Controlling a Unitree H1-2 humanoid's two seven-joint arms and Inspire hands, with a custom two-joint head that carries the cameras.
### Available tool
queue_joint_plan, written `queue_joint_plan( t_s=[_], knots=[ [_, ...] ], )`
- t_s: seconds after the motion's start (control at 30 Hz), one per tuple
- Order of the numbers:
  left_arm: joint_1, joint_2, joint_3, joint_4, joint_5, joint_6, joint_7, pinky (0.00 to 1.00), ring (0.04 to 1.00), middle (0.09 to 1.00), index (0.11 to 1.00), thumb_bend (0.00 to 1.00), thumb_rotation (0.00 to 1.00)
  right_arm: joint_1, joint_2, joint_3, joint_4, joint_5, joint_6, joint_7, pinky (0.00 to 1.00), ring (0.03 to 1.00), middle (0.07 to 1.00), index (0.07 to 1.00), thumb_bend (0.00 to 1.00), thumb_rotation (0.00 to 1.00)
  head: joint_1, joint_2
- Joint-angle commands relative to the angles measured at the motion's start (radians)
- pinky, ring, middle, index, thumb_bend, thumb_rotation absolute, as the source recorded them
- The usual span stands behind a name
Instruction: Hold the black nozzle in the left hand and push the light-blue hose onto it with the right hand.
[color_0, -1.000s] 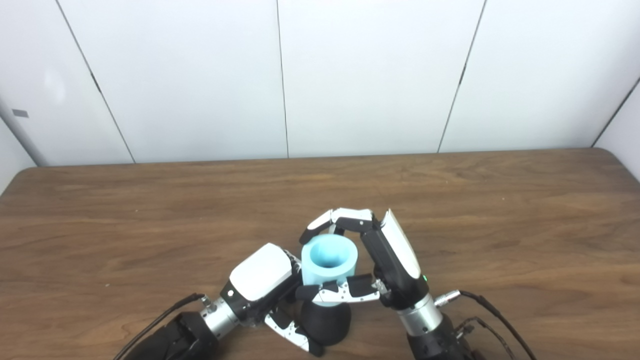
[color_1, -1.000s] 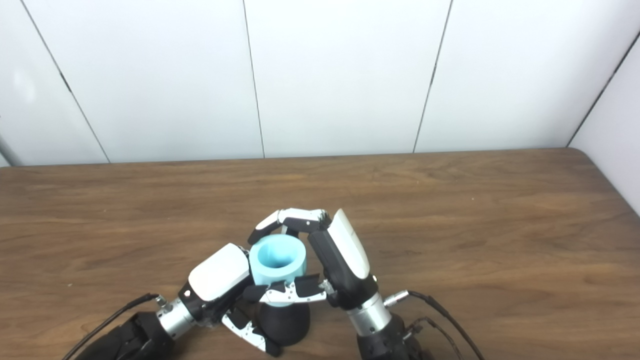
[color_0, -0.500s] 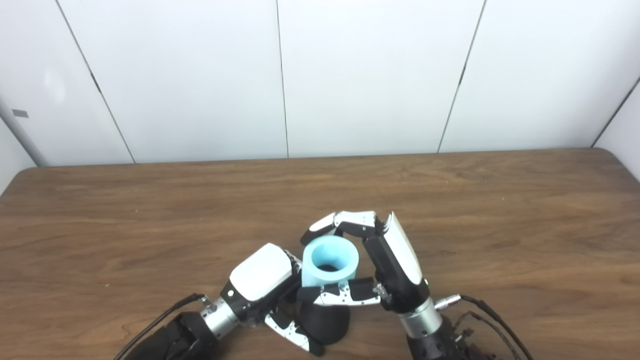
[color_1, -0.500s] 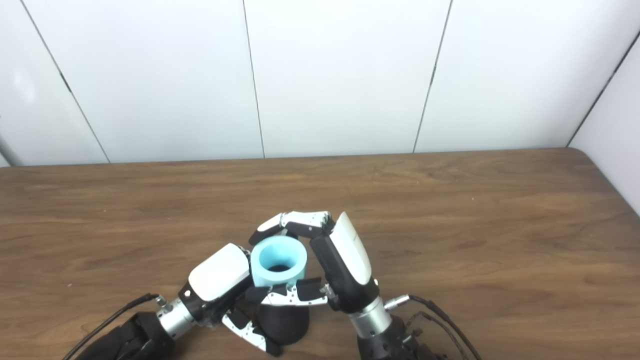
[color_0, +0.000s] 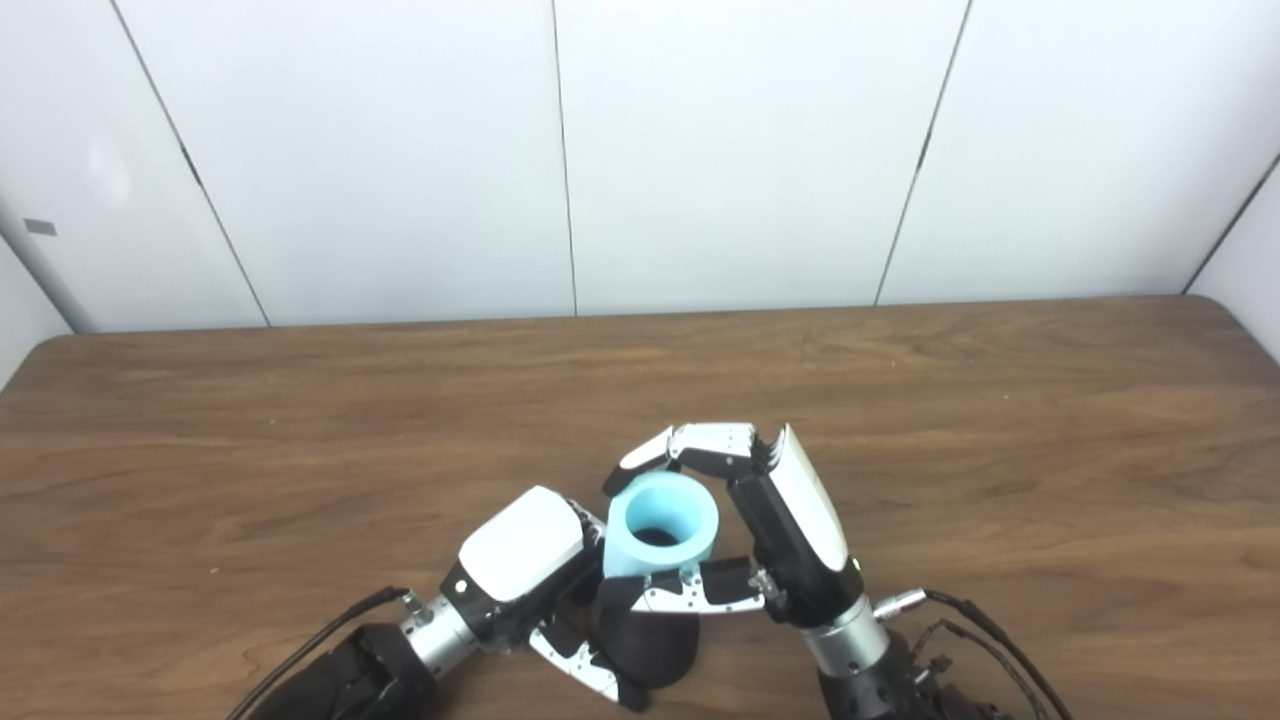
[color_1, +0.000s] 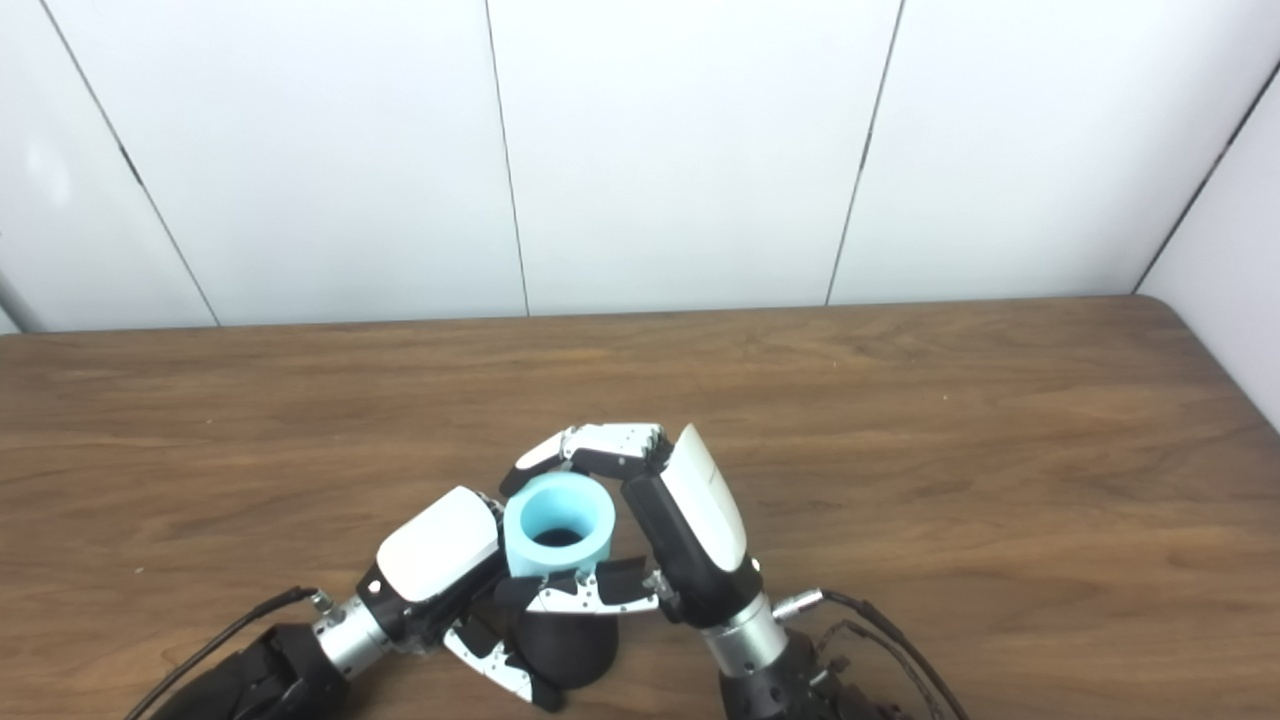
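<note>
A black nozzle (color_0: 648, 645) stands upright near the table's front edge, and my left hand (color_0: 522, 560) is shut on its side from the left. A short light-blue hose (color_0: 661, 528), open end up, sits on top of the nozzle. My right hand (color_0: 770, 520) is shut on the hose, fingers curled round its far side and thumb across its near side. Dark shows inside the hose's opening. The join between hose and nozzle is hidden by the thumb.
The brown wooden table (color_0: 300, 450) reaches back to a white panelled wall (color_0: 700, 150). Cables (color_0: 960, 620) trail from my right wrist along the front edge. Another cable (color_0: 330, 625) runs from my left wrist.
The hose has sunk lower over the nozzle with my right hand, which shifted slightly down and right. Dark now shows inside the hose. The left hand has stayed put.
</note>
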Motion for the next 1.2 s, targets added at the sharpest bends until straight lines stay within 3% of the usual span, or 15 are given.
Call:
queue_joint_plan(
  t_s=[0.0,0.13,0.3,0.4,0.47,0.67,0.97,1.17],
  knots=[
    [0.093,-0.026,-0.050,0.054,0.026,0.032,-0.081,0.15,0.211,0.472,0.483,0.52,0.00,-0.014,-0.012,0.011,0.011,-0.017,-0.013,-0.002,0.29,0.375,0.476,0.494,0.53,0.00,-0.001,0.000],
    [0.099,-0.028,-0.041,0.042,-0.010,0.053,-0.128,0.26,0.340,0.440,0.530,0.52,0.00,-0.012,-0.010,0.011,0.015,-0.020,-0.013,-0.003,0.29,0.367,0.475,0.496,0.52,0.00,-0.002,0.000],
    [0.103,-0.032,-0.034,0.035,-0.053,0.046,-0.142,0.28,0.369,0.438,0.540,0.52,0.00,-0.008,-0.007,0.004,0.013,-0.029,-0.013,0.002,0.28,0.354,0.471,0.501,0.52,0.00,-0.002,0.001],
    [0.104,-0.030,-0.032,0.028,-0.073,0.044,-0.157,0.37,0.466,0.515,0.569,0.87,0.10,-0.006,-0.005,0.001,0.011,-0.025,-0.013,0.010,0.27,0.349,0.472,0.499,0.52,0.00,-0.003,0.002],
    [0.103,-0.029,-0.033,0.028,-0.078,0.035,-0.156,0.43,0.516,0.551,0.585,0.94,0.18,-0.007,-0.007,0.003,0.012,-0.026,-0.013,0.006,0.28,0.354,0.472,0.499,0.52,0.00,-0.003,0.002],
    [0.112,-0.034,-0.024,0.023,-0.081,0.044,-0.146,0.48,0.576,0.606,0.616,0.94,0.25,-0.007,-0.008,0.004,0.013,-0.030,-0.013,0.007,0.28,0.361,0.472,0.500,0.52,0.00,-0.003,0.002],
    [0.135,-0.052,-0.004,-0.016,-0.110,0.089,-0.181,0.54,0.638,0.668,0.676,0.97,0.22,-0.006,-0.009,0.006,0.012,-0.024,-0.013,0.018,0.27,0.351,0.471,0.500,0.52,0.00,-0.003,0.003],
    [0.134,-0.057,-0.004,-0.013,-0.136,0.079,-0.198,0.56,0.664,0.699,0.714,0.98,0.20,-0.005,-0.008,0.006,0.013,-0.020,-0.013,0.021,0.26,0.339,0.469,0.504,0.52,0.00,-0.003,0.003]
  ],
)
